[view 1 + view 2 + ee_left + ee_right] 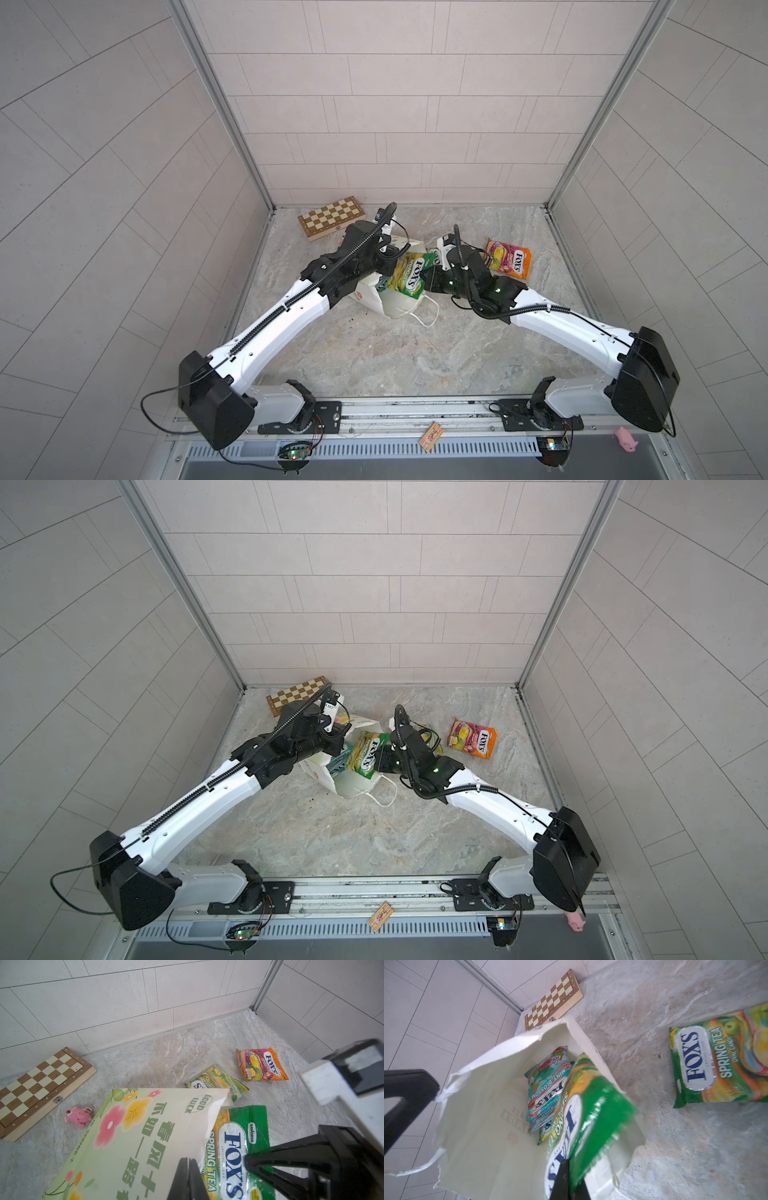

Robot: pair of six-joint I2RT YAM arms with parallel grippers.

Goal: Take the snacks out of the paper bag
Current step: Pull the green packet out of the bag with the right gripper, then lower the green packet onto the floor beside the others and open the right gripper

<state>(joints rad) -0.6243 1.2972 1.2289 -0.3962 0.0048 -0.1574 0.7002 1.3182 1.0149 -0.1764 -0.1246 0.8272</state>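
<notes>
The white paper bag [390, 305] sits mid-table with its mouth open, its flowered side showing in the left wrist view [135, 1136]. My left gripper [188, 1160] is shut on the bag's rim. At the mouth, my right gripper [566, 1162] is shut on a green-yellow snack packet [583, 1109], which also shows in both top views [409, 276] [368, 752]. Teal-red snack packets [548, 1078] lie deeper inside the bag. On the table to the right lie another green-yellow packet [720, 1064] and a pink-orange packet [509, 257].
A folded wooden chessboard [332, 218] lies at the back left by the wall, with a pink pig toy [79, 1116] beside it. Another pink pig [626, 438] and a small card [431, 436] rest on the front rail. Tiled walls enclose three sides.
</notes>
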